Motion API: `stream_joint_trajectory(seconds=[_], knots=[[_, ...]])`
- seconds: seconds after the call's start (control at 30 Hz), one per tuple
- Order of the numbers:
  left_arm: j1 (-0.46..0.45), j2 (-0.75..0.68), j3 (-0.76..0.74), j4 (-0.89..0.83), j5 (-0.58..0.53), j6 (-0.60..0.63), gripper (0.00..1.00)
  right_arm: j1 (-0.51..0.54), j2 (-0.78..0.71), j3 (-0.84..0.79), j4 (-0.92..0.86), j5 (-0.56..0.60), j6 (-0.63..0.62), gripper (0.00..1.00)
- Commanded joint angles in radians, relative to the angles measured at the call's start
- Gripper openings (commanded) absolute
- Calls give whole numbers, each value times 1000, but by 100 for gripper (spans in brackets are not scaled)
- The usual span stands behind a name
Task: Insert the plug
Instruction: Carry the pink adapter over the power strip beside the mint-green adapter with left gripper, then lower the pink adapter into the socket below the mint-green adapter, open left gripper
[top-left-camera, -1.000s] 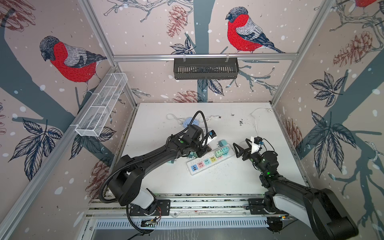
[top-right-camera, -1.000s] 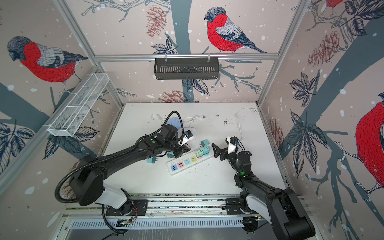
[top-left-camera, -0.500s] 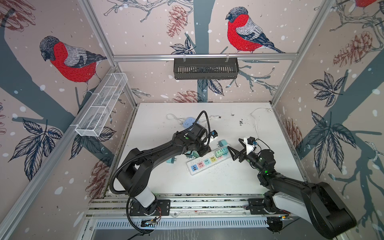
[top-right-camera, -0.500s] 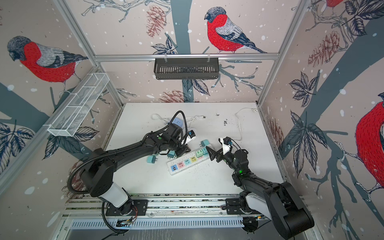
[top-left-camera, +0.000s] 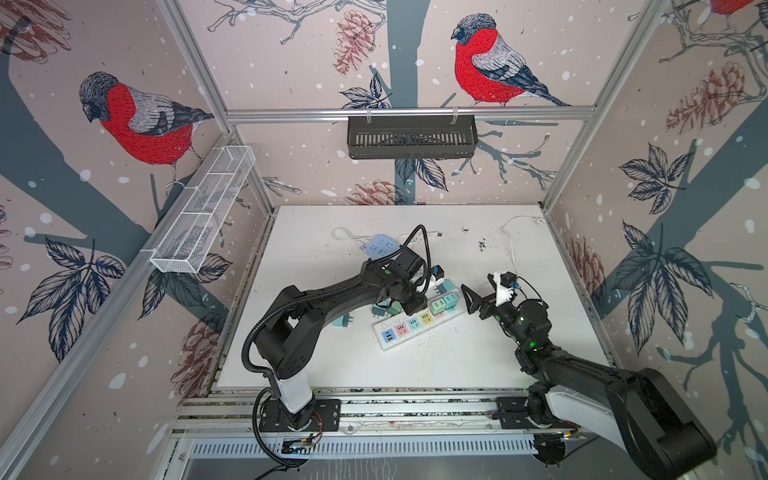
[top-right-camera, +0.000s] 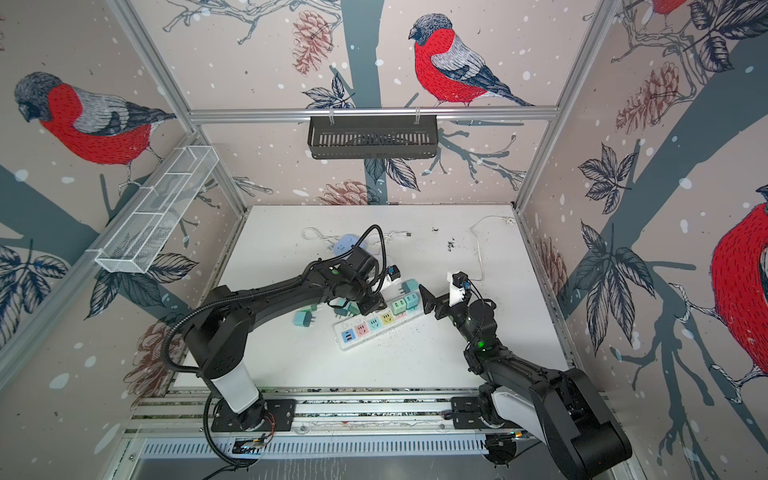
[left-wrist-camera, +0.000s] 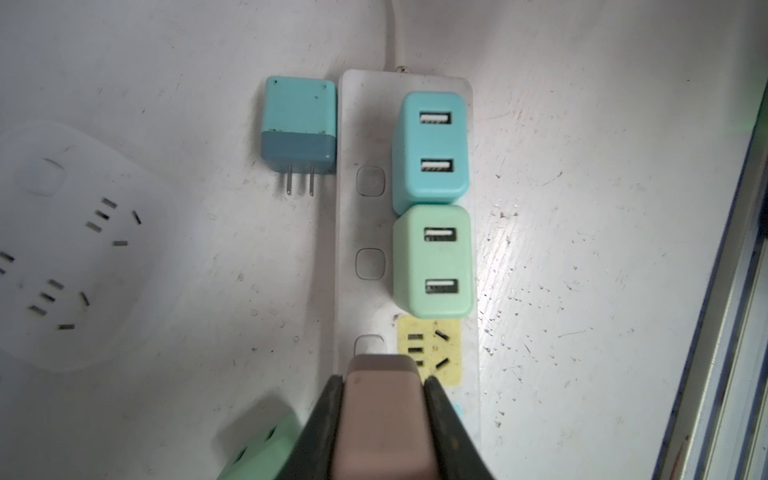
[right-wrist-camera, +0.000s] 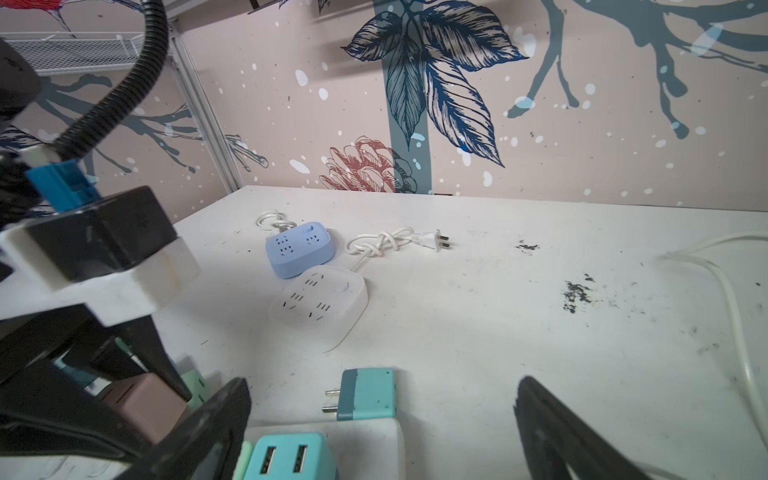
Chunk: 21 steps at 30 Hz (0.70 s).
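Left wrist view: left gripper (left-wrist-camera: 382, 380) clamps pink charger (left-wrist-camera: 380, 419) by power strip's (left-wrist-camera: 365, 228) free yellow socket (left-wrist-camera: 430, 349), uninserted; right gripper (top-left-camera: 476, 281) spread, empty.

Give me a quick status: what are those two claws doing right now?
Left gripper shut on pinkish charger plug. Right gripper open, empty. Plug over power strip, near yellow socket, not inserted. Socket unblocked; mint charger adjacent.

Black arms (top-left-camera: 324, 293), white bases (top-left-camera: 293, 390) (corrugated cable (top-left-camera: 246, 347)).
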Motion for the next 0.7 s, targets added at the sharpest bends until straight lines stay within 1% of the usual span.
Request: stream_joint_trajectory(seconds=[0.0, 0.2, 0.4, 0.53, 0.67], knots=[[-17, -16, 9, -34, 6, 25, 0, -1, -1, 5, 1, 72, 21, 100], [-38, 15, 30, -58, -25, 19, 0, -3, -21, -9, 0, 174, 57, 100], [-51, 52, 52, -76, -20, 21, 0, -10, -78, -57, 36, 243, 83, 100], [-51, 87, 90, -120, -24, 19, 0, -14, -98, -72, 44, 255, 91, 100], [-50, 105, 98, -118, -21, 13, 0, -14, -92, -67, 42, 252, 90, 100]])
